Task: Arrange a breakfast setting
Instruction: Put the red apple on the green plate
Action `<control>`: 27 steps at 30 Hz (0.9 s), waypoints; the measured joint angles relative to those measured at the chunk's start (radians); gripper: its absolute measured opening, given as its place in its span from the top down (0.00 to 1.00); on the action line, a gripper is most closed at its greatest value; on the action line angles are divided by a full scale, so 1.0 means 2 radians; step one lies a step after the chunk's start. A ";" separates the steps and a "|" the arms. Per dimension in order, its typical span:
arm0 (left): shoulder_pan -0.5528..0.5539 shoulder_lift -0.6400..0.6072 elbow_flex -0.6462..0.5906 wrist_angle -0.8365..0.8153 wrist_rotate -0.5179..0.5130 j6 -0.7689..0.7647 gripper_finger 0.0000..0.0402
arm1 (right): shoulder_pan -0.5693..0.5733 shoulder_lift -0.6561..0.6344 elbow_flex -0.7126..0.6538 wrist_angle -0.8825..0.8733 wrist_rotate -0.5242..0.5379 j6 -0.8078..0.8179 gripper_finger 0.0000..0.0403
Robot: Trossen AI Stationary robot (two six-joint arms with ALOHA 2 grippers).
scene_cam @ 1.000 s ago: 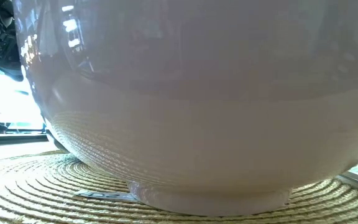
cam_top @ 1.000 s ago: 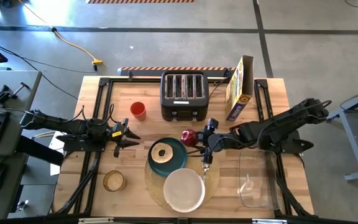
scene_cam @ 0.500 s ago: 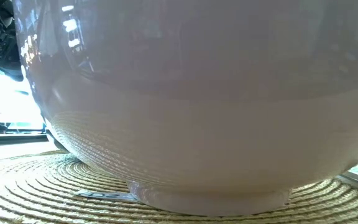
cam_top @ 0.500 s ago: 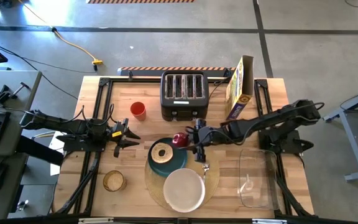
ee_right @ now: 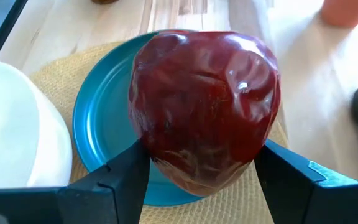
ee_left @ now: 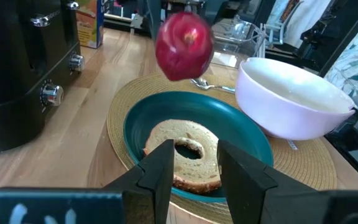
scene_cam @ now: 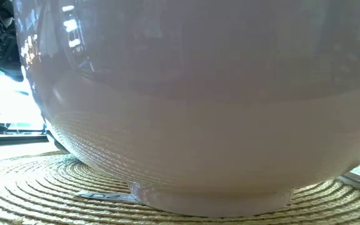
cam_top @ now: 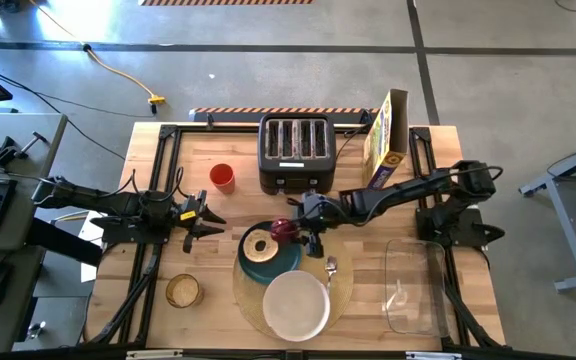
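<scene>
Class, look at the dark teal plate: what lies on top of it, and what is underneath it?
A tan bagel half lies on the teal plate. The right end effector holds a red apple above it, not touching. Under it lies the round placemat; the mat's covered part cannot be seen.

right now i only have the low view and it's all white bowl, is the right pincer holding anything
observer: yes, the right pincer is shut on a round dark red apple, held in the air
operator: over what
observer: over the rim of the round dark teal plate, which carries a tan bagel half
operator: and the left pincer
observer: the left pincer is open, left of the plate, holding nothing
</scene>
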 joint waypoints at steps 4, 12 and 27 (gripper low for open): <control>0.000 0.000 0.000 0.000 0.000 0.000 0.72 | -0.009 0.017 0.000 0.008 -0.026 0.000 0.41; 0.000 0.000 0.000 0.000 0.000 0.000 0.72 | -0.019 0.046 0.000 0.027 -0.066 -0.003 0.41; 0.000 0.000 0.000 0.000 0.000 0.000 0.72 | -0.017 0.073 0.000 0.059 -0.076 0.027 0.41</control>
